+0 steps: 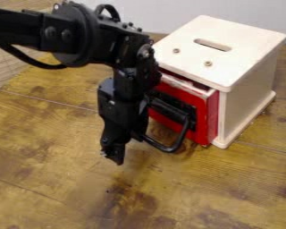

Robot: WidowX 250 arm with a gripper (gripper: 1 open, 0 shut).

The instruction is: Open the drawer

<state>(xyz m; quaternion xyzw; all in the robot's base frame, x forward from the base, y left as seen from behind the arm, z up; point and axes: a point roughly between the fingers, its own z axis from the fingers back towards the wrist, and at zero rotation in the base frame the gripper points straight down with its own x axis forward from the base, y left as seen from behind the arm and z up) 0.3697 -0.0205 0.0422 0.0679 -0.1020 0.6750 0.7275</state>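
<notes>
The red-fronted drawer point(195, 106) sits in the cream-white cube box point(235, 64) at the right, pulled out a little from the box face. Its black loop handle point(170, 132) sticks out toward the front left. My black arm comes in from the upper left. My gripper point(112, 154) points down at the wooden table, just left of the handle loop. The fingertips look close together with nothing between them. The arm body hides the left part of the drawer front and the handle's root.
The box top has a slot point(211, 43) and two small screws. The wooden table point(62, 188) stretches in front and to the left. A lighter floor strip point(14, 67) shows at the far left edge.
</notes>
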